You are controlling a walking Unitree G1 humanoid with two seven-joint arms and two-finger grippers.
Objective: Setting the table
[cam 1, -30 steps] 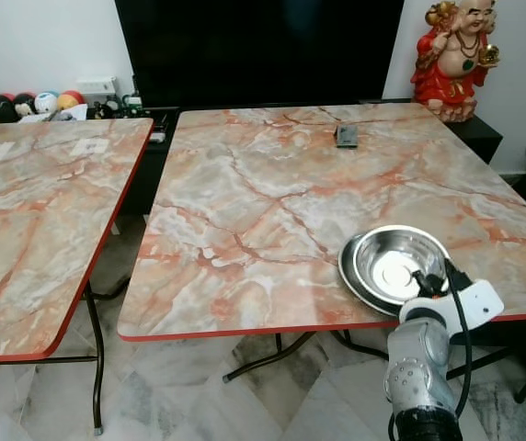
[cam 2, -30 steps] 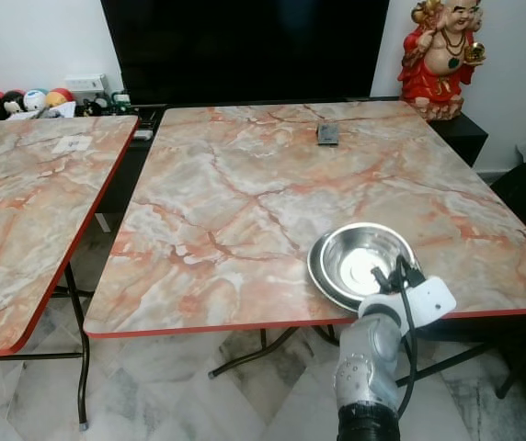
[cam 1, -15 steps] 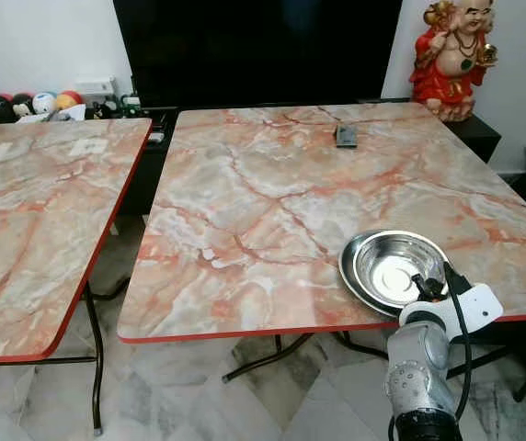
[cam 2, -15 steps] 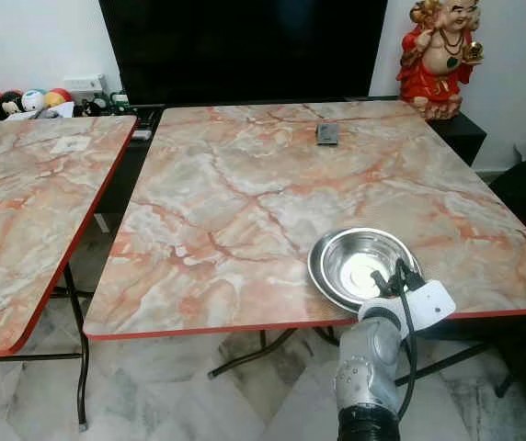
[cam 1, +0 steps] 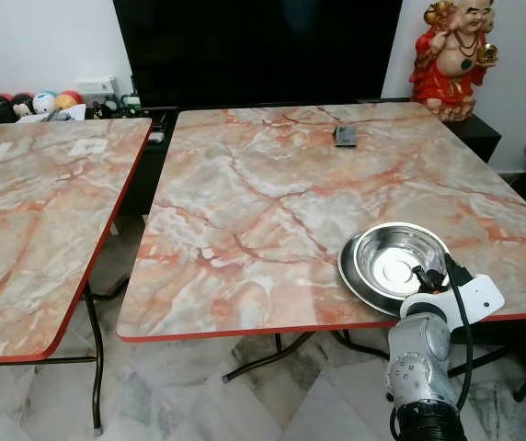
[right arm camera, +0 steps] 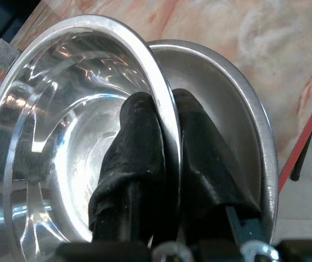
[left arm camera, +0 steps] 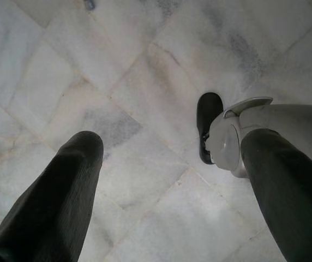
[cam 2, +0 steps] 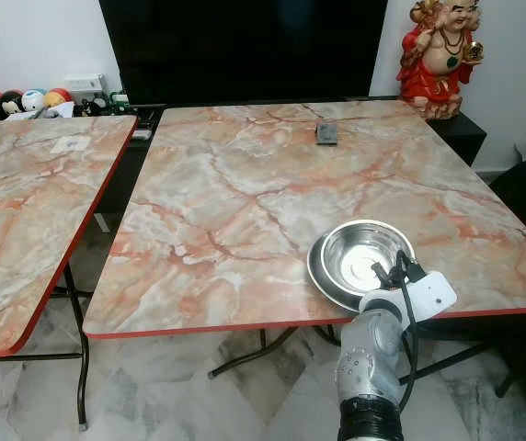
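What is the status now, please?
Right pincer shut on steel bowl rim, bowl sitting in steel plate near table edge. Left pincer open, idle over floor. Small dark item far off, nothing blocking.

A steel bowl [cam 1: 399, 259] sits in a metal plate [cam 1: 353, 277] near the marble surface's [cam 1: 263, 211] front edge, the right gripper [cam 1: 426, 278] at its rim.
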